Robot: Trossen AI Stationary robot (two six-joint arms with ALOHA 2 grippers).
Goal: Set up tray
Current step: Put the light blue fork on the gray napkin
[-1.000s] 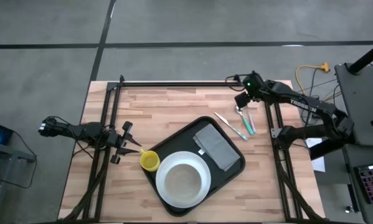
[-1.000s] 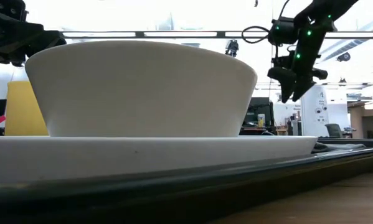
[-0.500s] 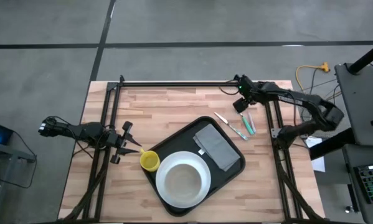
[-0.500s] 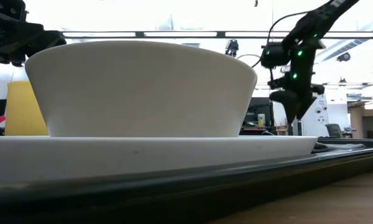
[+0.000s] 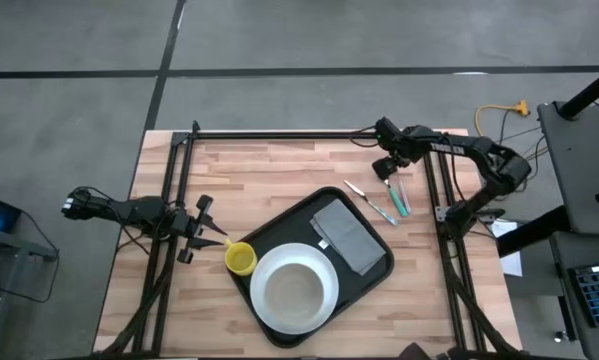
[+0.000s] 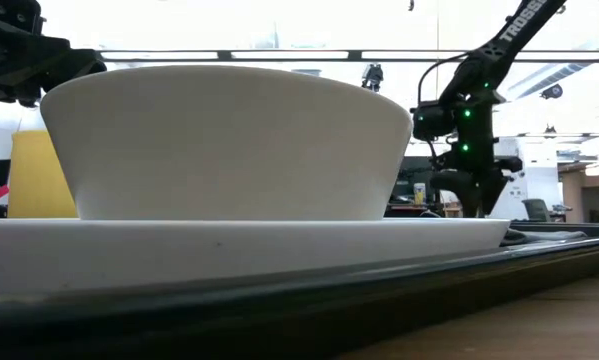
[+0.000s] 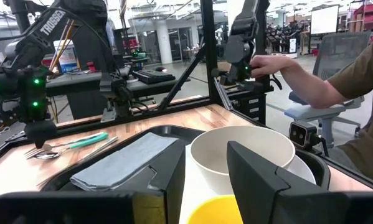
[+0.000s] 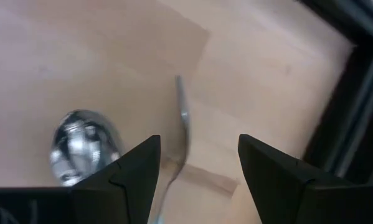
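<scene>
The black tray (image 5: 292, 228) lies slantwise on the wooden table. It bears a white plate (image 5: 267, 312) with a white bowl (image 5: 294, 288) on it and a folded grey napkin (image 5: 349, 236). A yellow cup (image 5: 241, 259) stands at the tray's left rim. Cutlery (image 5: 386, 201) lies on the wood right of the tray, some of it green-handled. My right gripper (image 5: 387, 169) points steeply down, open, just over the spoon's bowl (image 8: 86, 148) and a thin metal handle (image 8: 183, 124). My left gripper (image 5: 211, 235) waits open, level, left of the cup.
Black frame bars (image 5: 279, 133) run along the table's far edge and down both sides. A person (image 7: 335, 81) sits beyond the table's near edge, toward the right, one hand on a control arm. Bare wood (image 5: 259, 175) lies between the tray and the far bar.
My right gripper has come down toward the cutlery at the far right and tipped further downward, its fingers still open. The arm has folded in toward the table's right edge. The left arm and all the tableware have kept still.
</scene>
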